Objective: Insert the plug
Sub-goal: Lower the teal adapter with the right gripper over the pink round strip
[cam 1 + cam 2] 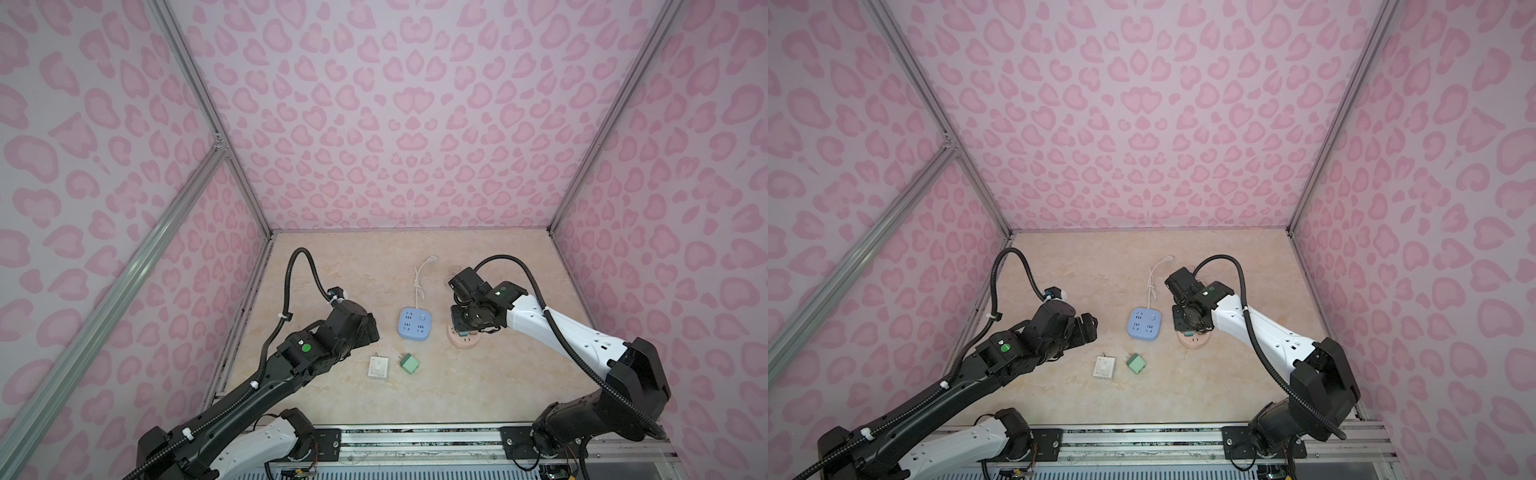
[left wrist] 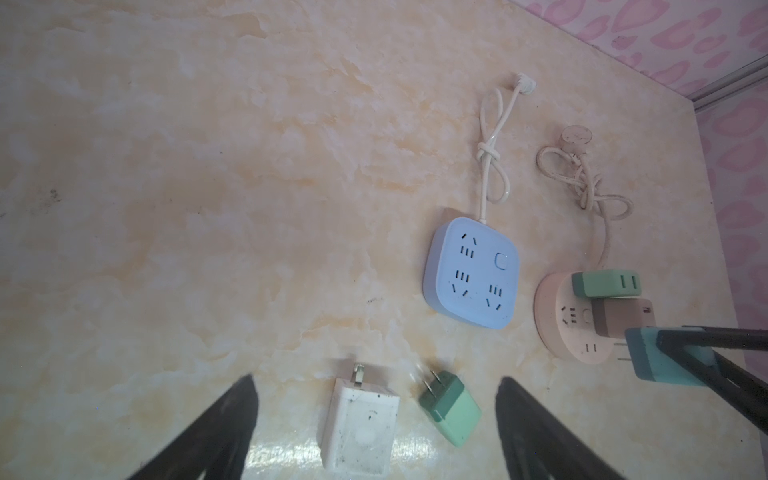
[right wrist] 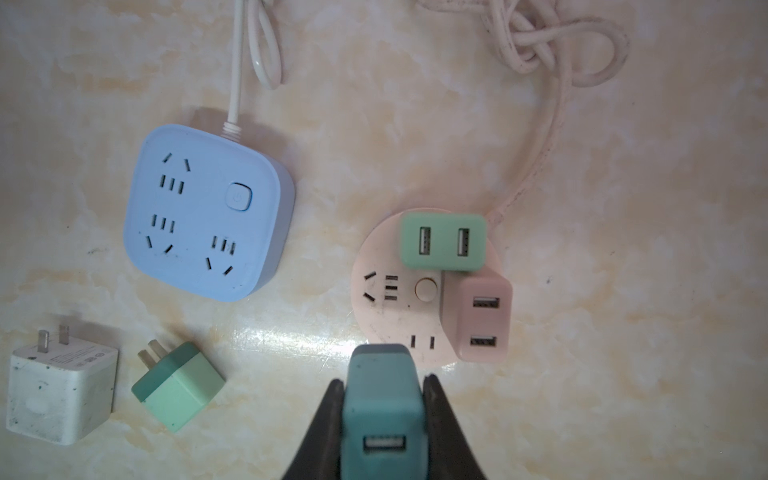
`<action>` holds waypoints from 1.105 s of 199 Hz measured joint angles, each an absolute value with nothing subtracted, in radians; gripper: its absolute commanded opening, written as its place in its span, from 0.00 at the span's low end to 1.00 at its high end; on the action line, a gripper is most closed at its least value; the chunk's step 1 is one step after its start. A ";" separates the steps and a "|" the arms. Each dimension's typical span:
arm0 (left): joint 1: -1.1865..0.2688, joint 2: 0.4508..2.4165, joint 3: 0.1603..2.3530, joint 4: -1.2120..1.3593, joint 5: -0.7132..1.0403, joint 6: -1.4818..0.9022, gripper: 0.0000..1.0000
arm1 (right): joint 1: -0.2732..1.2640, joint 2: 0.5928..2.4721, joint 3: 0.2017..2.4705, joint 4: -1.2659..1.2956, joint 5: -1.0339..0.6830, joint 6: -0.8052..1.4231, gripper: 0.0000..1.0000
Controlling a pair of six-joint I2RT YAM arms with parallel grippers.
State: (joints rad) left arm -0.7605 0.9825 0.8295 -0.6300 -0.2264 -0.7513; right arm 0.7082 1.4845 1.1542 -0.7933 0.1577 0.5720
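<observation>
Right gripper (image 3: 384, 380), mine: clamped on teal square plastic USB plug (image 3: 382, 415), held at rim of round pink socket hub (image 3: 374, 320). Hazard: prongs off its two-slot outlet (image 3: 422, 341) would jam, tipping the hub.

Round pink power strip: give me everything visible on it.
The round pink power strip looks like matte plastic, lightly scuffed, lying flat on the table beside the blue strip. A round button sits at its centre. A green charger and a pink charger, each with two USB ports, are plugged into its top. One five-slot socket and one two-slot socket stand free. Its knotted pink cord trails away. The right hand holds a teal charger near its edge, prongs not inserted.
</observation>
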 measured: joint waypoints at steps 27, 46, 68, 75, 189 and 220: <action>-0.760 0.985 0.830 -0.626 -0.223 -0.757 0.91 | 0.699 1.499 1.148 -0.765 0.173 0.572 0.00; -0.760 0.985 0.830 -0.615 -0.220 -0.759 0.90 | 0.695 1.511 1.140 -0.741 0.179 0.572 0.00; -0.760 0.986 0.829 -0.607 -0.219 -0.763 0.90 | 0.695 1.530 1.131 -0.723 0.187 0.571 0.00; -0.760 0.986 0.829 -0.607 -0.219 -0.763 0.90 | 0.695 1.537 1.129 -0.717 0.191 0.571 0.00; -0.760 0.995 0.812 -0.581 -0.199 -0.785 0.90 | 0.696 1.579 1.078 -0.607 0.233 0.575 0.00; -0.760 0.997 0.812 -0.580 -0.193 -0.785 0.90 | 0.693 1.592 1.077 -0.596 0.228 0.583 0.00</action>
